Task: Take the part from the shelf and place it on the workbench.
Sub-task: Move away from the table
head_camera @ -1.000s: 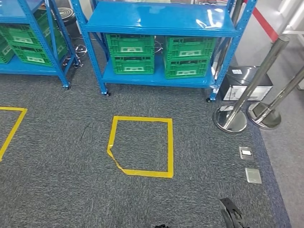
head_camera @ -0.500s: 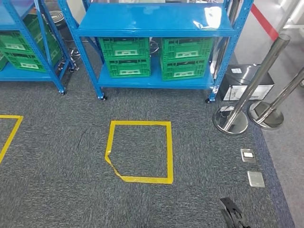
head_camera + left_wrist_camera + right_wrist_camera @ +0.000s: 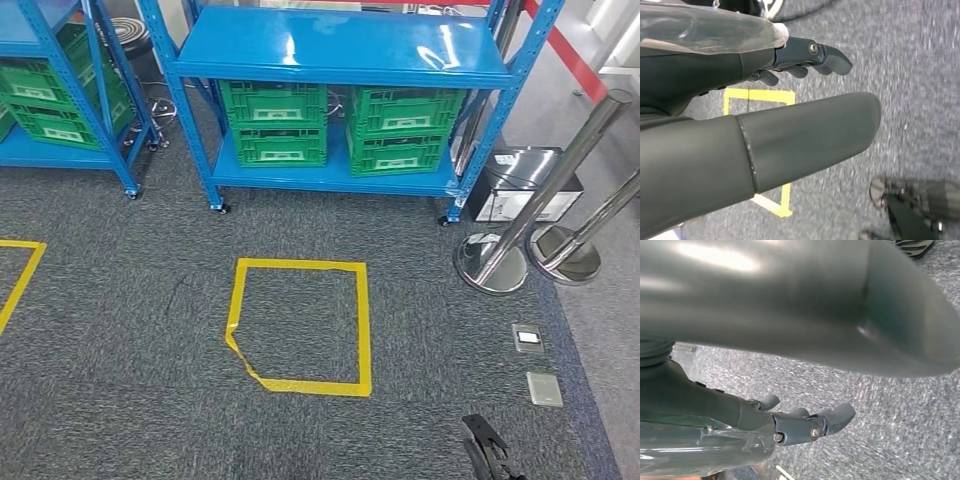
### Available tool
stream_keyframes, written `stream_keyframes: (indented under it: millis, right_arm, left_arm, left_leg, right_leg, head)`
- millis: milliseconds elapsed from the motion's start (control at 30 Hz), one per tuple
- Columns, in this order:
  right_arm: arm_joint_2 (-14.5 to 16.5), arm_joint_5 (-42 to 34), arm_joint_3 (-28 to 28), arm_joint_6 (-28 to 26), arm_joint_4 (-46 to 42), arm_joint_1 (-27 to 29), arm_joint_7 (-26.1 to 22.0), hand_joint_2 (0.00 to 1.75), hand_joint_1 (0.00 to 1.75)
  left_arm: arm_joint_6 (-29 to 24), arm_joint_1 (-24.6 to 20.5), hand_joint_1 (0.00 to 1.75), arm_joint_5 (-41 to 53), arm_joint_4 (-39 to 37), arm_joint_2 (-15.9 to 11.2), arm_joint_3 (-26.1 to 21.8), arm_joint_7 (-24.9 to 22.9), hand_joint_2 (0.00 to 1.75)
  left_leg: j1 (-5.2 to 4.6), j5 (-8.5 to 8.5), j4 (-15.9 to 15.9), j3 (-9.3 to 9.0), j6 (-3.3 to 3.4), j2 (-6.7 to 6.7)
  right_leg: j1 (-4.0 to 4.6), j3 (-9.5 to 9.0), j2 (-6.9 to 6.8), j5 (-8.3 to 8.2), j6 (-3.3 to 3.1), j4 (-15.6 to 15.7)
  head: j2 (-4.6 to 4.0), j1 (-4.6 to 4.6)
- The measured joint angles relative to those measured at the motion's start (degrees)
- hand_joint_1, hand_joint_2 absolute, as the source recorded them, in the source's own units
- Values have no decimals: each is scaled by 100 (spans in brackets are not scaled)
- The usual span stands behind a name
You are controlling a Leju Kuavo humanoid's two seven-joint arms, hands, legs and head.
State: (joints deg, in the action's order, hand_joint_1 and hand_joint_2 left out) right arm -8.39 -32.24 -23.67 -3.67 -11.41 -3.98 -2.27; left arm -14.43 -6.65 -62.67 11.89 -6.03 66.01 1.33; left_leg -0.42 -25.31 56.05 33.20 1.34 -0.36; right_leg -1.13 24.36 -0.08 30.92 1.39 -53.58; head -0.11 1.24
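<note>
On the blue shelf (image 3: 332,175), stacked green crates (image 3: 279,122) (contents hidden).

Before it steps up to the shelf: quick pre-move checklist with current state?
1. Left hand free: ok, fingers extended, nothing held.
2. Right hand free: ok, fingers extended, nothing held.
3. Blue shelf ahead: ok, four green crates on its lower level.
4. Part located: cannot tell, the visible shelf top looks bare and crate contents are hidden.
5. Path to shelf: ok, carpet with the yellow tape square lies between; nothing standing on it.
6. Right-side clearance: not ok, stanchion bases and a black box sit beside the shelf's right end.
</note>
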Motion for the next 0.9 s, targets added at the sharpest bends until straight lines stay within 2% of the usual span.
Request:
stream_keyframes:
  millis: [200,267,300,367,400,433,467,533,567,600,700,767,800,833,900]
  right_arm:
    - [0,0,-25,5,-3,-8,2,0,0]
    - [0,0,-30,10,-5,-10,2,0,0]
    - [-1,0,-33,10,-7,-11,2,0,0]
    - [-1,-1,-39,13,-6,-11,3,0,0]
    - [-1,-2,-43,19,-6,-9,4,0,0]
    - [-1,-3,-46,25,-5,-6,8,0,0]
    - [0,-3,-50,32,-5,-4,12,0,0]
    - [-2,-4,-55,37,-4,-4,17,0,0]
    - [-3,-4,-56,37,-4,-6,18,0,0]
    - [-4,-4,-57,37,-4,-8,18,0,0]
    - [-4,-4,-57,37,-4,-9,18,0,0]
    - [-2,-4,-58,36,-4,-10,18,0,0]
    - [1,-4,-68,38,-4,-13,18,0,0]
    - [3,-4,-78,39,-4,-17,18,0,0]
    - [4,-4,-97,40,-4,-25,18,0,0]
  left_arm:
    - [-2,-5,0,-21,1,-2,0,-6,0]
    - [-2,-9,0,-21,1,-2,0,-6,0]
    - [-2,-10,0,-21,1,-1,0,-6,0]
    - [-11,-10,0,-25,0,-3,0,-7,0]
    - [-18,-10,0,-28,0,-4,0,-7,0]
    - [-26,-11,0,-32,0,-6,0,-8,0]
    - [-32,-10,0,-34,0,-6,0,-9,0]
    - [-35,-8,0,-34,0,0,0,-11,0]
    - [-35,-7,0,-34,0,3,0,-12,0]
    - [-35,-7,0,-34,0,6,0,-13,0]
    - [-35,-8,0,-34,0,7,0,-13,0]
    - [-35,-9,0,-34,0,7,0,-12,0]
    - [-36,-11,0,-34,0,3,0,-12,0]
    - [-36,-12,0,-34,0,1,0,-12,0]
    - [-37,-13,0,-34,0,-3,0,-13,0]
  left_leg:
    - [-29,-17,-21,-9,88,3]
    - [-2,6,-98,-57,131,26]
    - [12,17,-140,-88,151,44]
    - [12,19,-173,-124,168,79]
    - [10,16,-174,-133,168,93]
    - [8,10,-172,-143,163,104]
    - [9,2,-170,-158,153,115]
    - [19,-23,-163,-201,116,140]
    - [24,-33,-159,-218,101,150]
    - [27,-39,-156,-228,91,157]
    - [29,-42,-154,-232,87,159]
    - [17,-55,-140,-236,56,169]
    - [14,-52,-138,-237,4,188]
    - [17,-121,-47,-199,-64,184]
    - [38,-431,477,38,-184,151]
  right_leg:
    - [-39,-24,-2,-5,136,68]
    - [-42,24,-3,92,159,-88]
    - [-41,137,-2,231,162,-348]
    - [-38,558,-1,598,155,-1174]
    - [-40,774,0,716,155,-1553]
    - [-44,911,-1,721,152,-1753]
    - [-48,941,-4,602,146,-1721]
    - [-54,721,-27,148,130,-1104]
    - [-55,600,-40,-34,125,-807]
    - [-55,520,-51,-140,122,-618]
    - [-55,485,-60,-181,122,-540]
    - [-45,419,-125,-208,114,-357]
    - [-30,405,-113,-235,62,-265]
    - [-15,398,-91,-264,-6,-185]
    - [12,441,27,-320,-146,-163]
  head:
    - [0,3]
    - [0,20]
    - [0,48]
    - [0,104]
    - [0,120]
    - [0,128]
    - [0,138]
    - [0,160]
    - [0,168]
    - [0,173]
    - [0,176]
    - [0,191]
    - [0,170]
    - [0,131]
    - [0,17]
